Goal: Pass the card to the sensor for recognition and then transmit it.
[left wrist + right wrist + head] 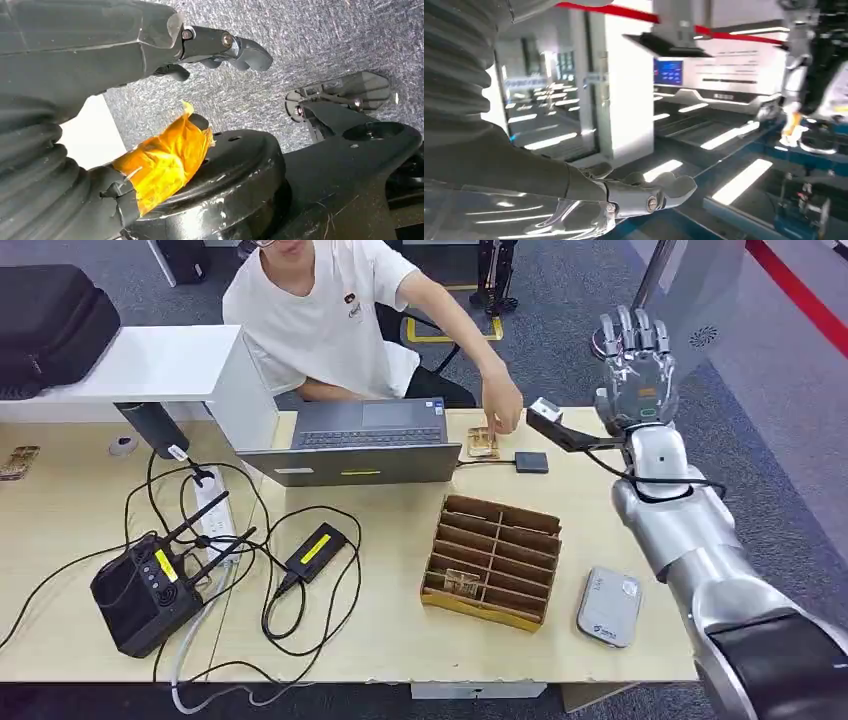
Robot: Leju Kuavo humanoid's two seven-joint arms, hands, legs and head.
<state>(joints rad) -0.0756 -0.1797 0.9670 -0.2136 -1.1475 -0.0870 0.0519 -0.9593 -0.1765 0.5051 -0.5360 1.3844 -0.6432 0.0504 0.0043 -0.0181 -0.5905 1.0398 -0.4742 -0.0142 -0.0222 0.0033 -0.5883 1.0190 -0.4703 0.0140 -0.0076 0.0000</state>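
A patterned card (pixel 483 443) lies on the table beside the laptop, and a person's hand (pixel 500 405) rests on it. A small black square reader (pixel 531 462) sits just right of the card, wired to the laptop. My right hand (pixel 636 365) is raised above the table's far right corner, fingers spread upward and empty; its fingers (pixel 644 192) hold nothing in the right wrist view. My left hand (pixel 200 75) hangs over the carpet, empty, with orange tape on its thumb (pixel 165 160). Another card (pixel 460 582) stands in the wooden rack (pixel 492 560).
A person in a white T-shirt (pixel 320 320) sits behind the open laptop (pixel 355 440). A grey-white device (pixel 608 607) lies near the front right edge. A black antenna box (pixel 145 590), a power strip (pixel 210 505), an adapter (pixel 315 550) and cables cover the left half.
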